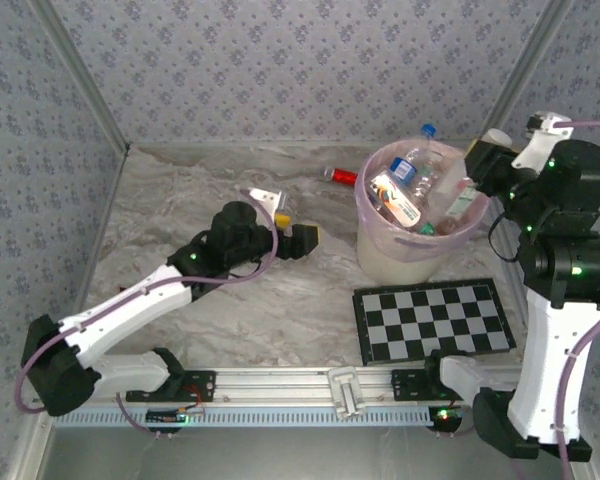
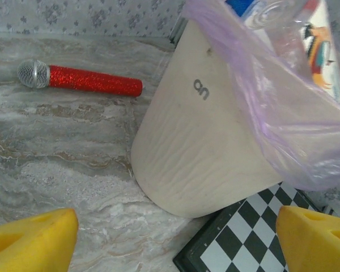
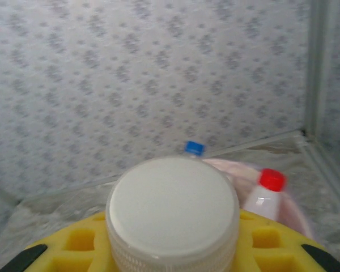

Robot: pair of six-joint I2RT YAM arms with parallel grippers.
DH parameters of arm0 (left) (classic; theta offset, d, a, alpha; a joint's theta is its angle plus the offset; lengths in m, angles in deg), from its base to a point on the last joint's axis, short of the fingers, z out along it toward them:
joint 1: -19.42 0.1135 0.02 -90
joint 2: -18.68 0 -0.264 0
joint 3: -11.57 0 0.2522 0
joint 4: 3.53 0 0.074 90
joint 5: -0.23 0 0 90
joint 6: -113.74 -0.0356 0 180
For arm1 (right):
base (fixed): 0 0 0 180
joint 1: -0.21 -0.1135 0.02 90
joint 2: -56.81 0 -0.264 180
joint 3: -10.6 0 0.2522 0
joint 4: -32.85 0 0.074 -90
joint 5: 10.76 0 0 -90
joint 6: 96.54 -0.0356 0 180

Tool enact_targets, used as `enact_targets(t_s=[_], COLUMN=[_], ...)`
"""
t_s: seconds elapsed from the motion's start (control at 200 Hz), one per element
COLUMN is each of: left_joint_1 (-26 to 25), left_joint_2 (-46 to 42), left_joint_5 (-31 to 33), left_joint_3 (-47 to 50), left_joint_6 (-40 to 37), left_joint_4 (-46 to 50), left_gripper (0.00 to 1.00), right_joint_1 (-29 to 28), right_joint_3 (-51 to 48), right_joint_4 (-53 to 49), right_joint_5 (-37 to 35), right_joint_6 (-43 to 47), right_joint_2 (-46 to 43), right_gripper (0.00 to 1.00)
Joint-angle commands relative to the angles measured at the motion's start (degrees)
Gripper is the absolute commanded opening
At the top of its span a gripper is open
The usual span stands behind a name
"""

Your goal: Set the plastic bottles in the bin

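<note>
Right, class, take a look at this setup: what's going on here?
Two robot arms are tidying plastic bottles into the bin, and several already lie inside. The right gripper is shut on a white-capped bottle, raised at the bin's right edge. The left gripper is open and empty, well above the table beside the bin. A red microphone and a checkerboard lie nearby.
</note>
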Motion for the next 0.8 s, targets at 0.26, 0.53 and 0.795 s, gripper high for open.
enact_targets(t_s=[0.26, 0.53, 0.795], left_joint_1=[-0.1, -0.6, -0.5], left_joint_2=[13.0, 21.7, 24.7], left_joint_5=[-4.2, -4.7, -4.4], left_joint_3=[-17.4, -25.7, -28.3], left_joint_6=[-1.0, -2.6, -2.5], left_joint_4=[-3.6, -2.3, -1.4], left_gripper=[0.9, 0.91, 0.92], right_joint_1=[13.5, 11.6, 6.7], right_joint_3=[-14.2, -23.7, -29.7], right_joint_4=[6.9, 10.3, 11.4], right_joint_5=[15.2, 18.3, 16.2], right_joint_6=[-6.0, -9.1, -9.7], right_joint_2=[5.1, 4.8, 4.2], right_gripper=[0.1, 0.1, 0.15])
